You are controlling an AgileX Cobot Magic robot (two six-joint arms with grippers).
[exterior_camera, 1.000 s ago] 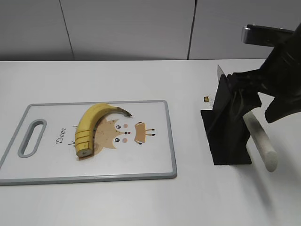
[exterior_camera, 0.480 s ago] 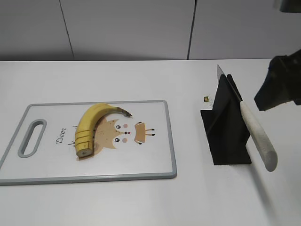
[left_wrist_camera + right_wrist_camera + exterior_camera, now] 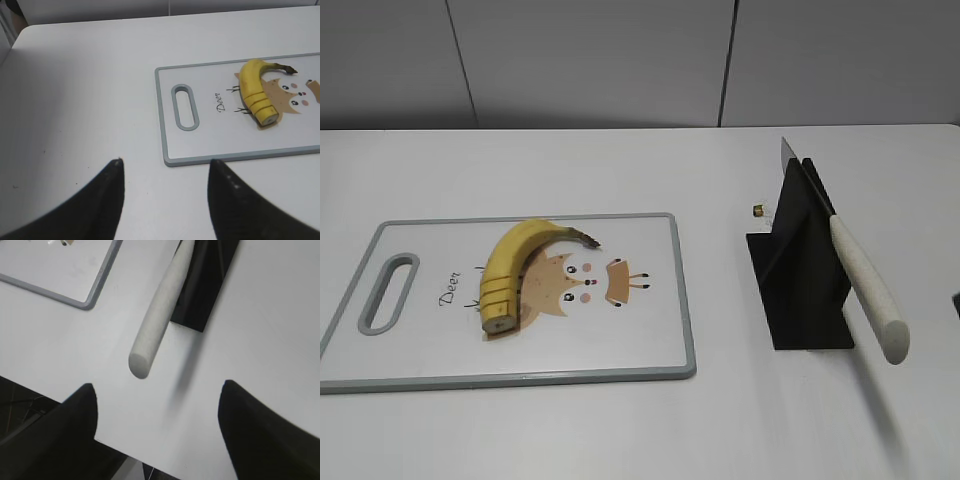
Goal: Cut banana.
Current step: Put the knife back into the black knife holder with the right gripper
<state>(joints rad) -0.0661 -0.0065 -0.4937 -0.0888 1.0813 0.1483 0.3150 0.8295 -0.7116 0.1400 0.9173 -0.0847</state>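
Wrist views alone show each tool, left (image 3: 165,172) and right (image 3: 157,400), both spread wide, empty; banana (image 3: 510,270) lies on cutting board (image 3: 660,340), knife (image 3: 855,270) in black stand (image 3: 800,290).

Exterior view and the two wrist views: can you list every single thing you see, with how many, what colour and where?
banana: one, yellow with a dark stem tip, lying on the cutting board, cut lines near its flat end
cutting board: one, white with a grey rim and a deer cartoon, on the left of the table
knife: one, white handle, resting slanted in the holder
knife holder: one, black, on the right of the table
small object: one, brownish, behind the holder; too small to name
table: one, white
left hand: one, black, open, above bare table
right hand: one, black, open, near the knife handle's end
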